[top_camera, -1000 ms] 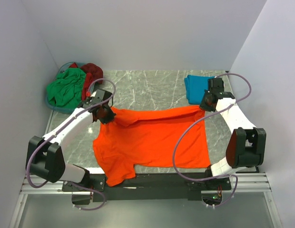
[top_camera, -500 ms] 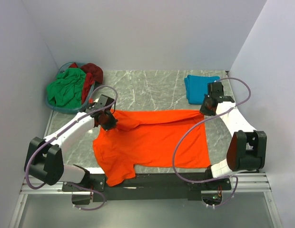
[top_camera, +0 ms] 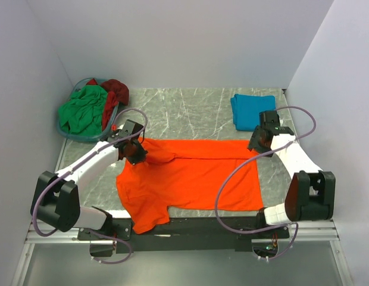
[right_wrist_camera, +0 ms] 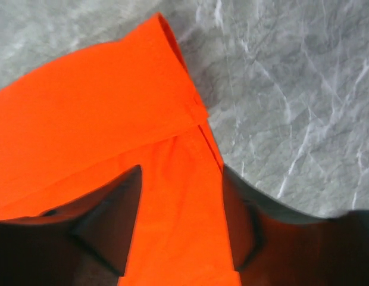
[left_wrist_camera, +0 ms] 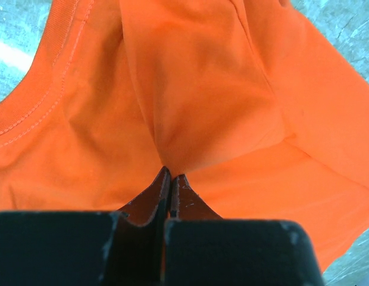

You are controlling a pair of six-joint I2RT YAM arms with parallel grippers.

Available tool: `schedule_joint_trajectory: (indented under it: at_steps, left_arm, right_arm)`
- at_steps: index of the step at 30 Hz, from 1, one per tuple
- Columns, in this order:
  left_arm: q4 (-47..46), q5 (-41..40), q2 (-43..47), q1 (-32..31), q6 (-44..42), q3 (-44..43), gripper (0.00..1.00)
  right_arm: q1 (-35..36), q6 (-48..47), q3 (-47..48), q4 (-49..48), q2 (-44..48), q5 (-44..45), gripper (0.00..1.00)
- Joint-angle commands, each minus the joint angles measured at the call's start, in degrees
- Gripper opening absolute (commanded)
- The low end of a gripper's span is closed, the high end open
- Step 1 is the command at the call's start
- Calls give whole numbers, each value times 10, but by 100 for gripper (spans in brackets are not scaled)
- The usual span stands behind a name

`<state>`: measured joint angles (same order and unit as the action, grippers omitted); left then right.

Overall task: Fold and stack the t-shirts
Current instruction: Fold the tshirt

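At the near edge you see the black mounting rail (top_camera: 190,226) carrying both arm bases. Just beyond it, the bright orange cloth t-shirt (top_camera: 190,176) lies spread on the grey marble-patterned table (top_camera: 190,113), with 1 sleeve draped onto the rail at the left. A band along the shirt's far edge lies doubled over. Your left gripper (left_wrist_camera: 171,179) is pressed together, pinching orange cloth at the far left corner. Your right gripper (right_wrist_camera: 180,179) stands spread over the far right corner, clamping nothing. Farther back on the right rests a folded teal blue t-shirt (top_camera: 251,111). In the far left corner, a blue plastic basket (top_camera: 68,134) holds the crumpled green t-shirt (top_camera: 83,110) and dark red t-shirt (top_camera: 116,92). Plain pale walls (top_camera: 172,42) enclose 3 sides.
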<state>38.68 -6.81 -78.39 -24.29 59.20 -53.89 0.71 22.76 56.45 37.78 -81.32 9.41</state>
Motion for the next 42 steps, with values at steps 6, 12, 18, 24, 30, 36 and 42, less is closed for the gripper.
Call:
schedule_joint_trajectory:
  at_steps: [6,12,18,24,30,36,42]
  left_arm:
    - [-58,48,-19,26,-29,-11,0]
    - [-98,93,-57,66,-65,-45,0]
    - [-120,151,-137,85,-94,-98,0]
    - [-141,161,-199,111,-94,-140,0]
    - [-149,183,-237,134,-106,-149,0]
    - [-159,192,-246,144,-115,-140,0]
    - [-169,203,-252,149,-119,-132,0]
  right_arm:
    - [-4,-25,13,-20,77,-82,72]
    - [103,-49,31,-50,71,-92,79]
    - [215,-47,43,-145,32,-220,78]
    - [329,-2,83,-227,-64,-260,75]
    - [424,58,162,-259,-187,-236,69]
    - [473,87,228,-258,-265,-172,65]
    - [491,124,260,-257,-309,-131,63]
